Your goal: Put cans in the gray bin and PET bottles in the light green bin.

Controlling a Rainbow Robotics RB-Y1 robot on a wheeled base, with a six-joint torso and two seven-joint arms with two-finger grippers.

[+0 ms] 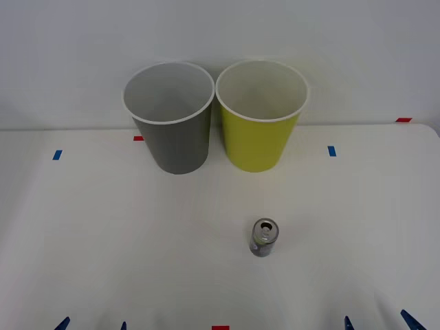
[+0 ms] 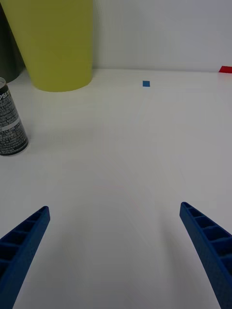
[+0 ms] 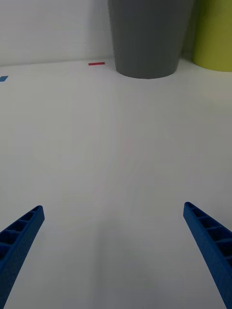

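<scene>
A small dark can point(image 1: 264, 237) with a silver top stands upright on the white table, in front of the two bins; the right wrist view has the can point(image 2: 10, 123) at its edge. The gray bin point(image 1: 172, 124) and the light green bin point(image 1: 260, 120) stand side by side at the back, both upright. My left gripper point(image 1: 93, 324) sits open at the near table edge, left of the can, with its fingers point(image 3: 19, 236) spread apart. My right gripper point(image 1: 378, 322) is open at the near edge, right of the can, nothing between its fingers point(image 2: 205, 241). No PET bottle is in view.
Small blue tape marks point(image 1: 57, 155) point(image 1: 332, 150) and red ones point(image 1: 220, 328) point(image 1: 403, 119) lie flat on the table point(image 1: 103, 240). A white wall rises just behind the bins.
</scene>
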